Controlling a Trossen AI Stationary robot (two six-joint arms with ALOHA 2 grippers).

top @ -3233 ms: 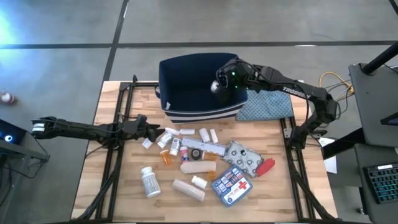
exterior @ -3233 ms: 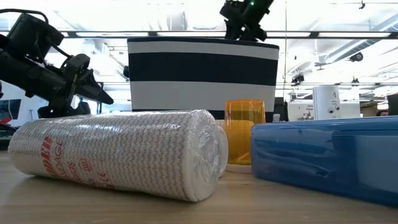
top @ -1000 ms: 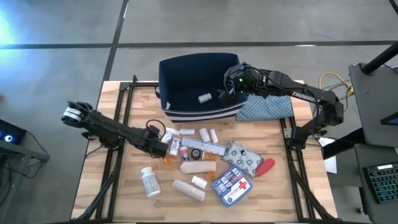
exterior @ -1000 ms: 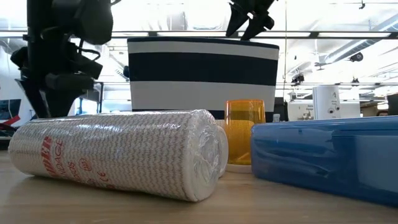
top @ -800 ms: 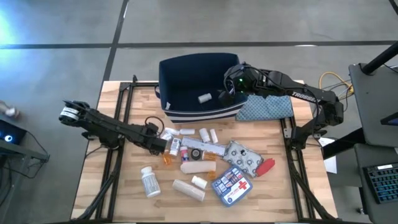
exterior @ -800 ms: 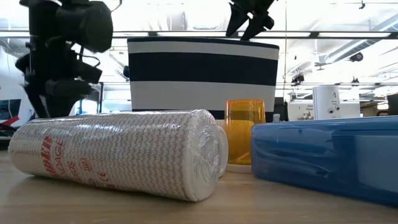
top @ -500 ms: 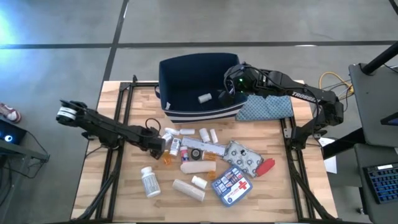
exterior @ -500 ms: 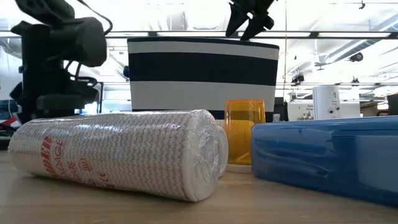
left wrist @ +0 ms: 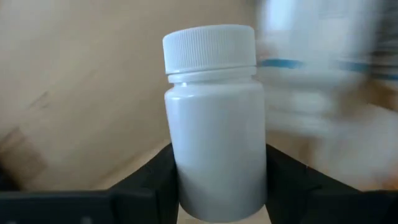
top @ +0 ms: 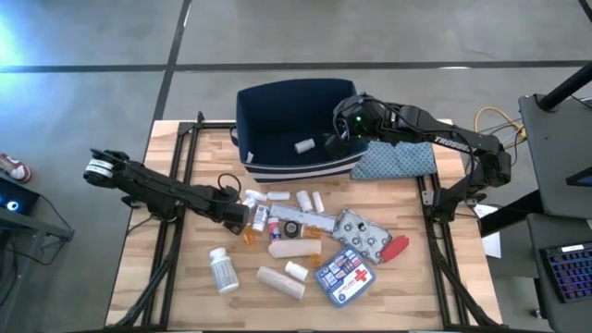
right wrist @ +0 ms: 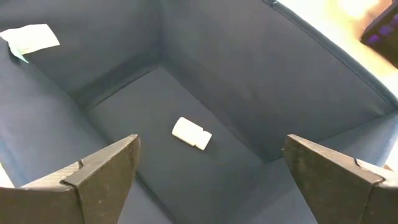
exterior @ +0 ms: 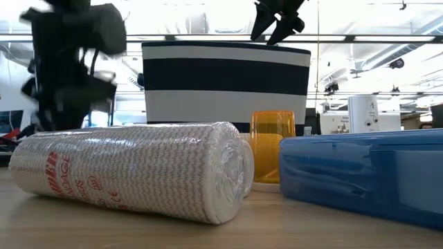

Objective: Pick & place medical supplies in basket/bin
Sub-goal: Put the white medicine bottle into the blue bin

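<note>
From above we see the wooden table (top: 185,287) with the navy bin (top: 268,116) at its far edge, and the blue-grey patterned cloth (top: 396,159) lying beside it to the right. The level view shows what the overhead one barely does: the bin's white stripes, facing us behind the clutter.

Our right gripper (top: 340,132) hangs over the bin's right side. Only its wrist camera gives us the inside properly: fingers (right wrist: 102,171) spread wide with nothing between them, and one small white bottle (right wrist: 191,134) lying on its side on the bin floor, near a white tag (right wrist: 30,37) on the inner wall. From overhead that bottle is just a pale spot.

Our left gripper (top: 239,215) sits low among the supplies at the left end of the pile. Its wrist view settles what the overhead cannot: a white pill bottle (left wrist: 214,118), upright, clamped between the two dark fingers.

The remaining supplies lie on the table in front of the bin: the blue first-aid pouch (top: 345,274), the silver blister pack (top: 361,233), a beige bandage roll (top: 280,283), another white bottle (top: 222,270), the red tool (top: 395,248) and the orange vial (exterior: 271,146), which the level view shows standing between the big bandage roll and the pouch.
</note>
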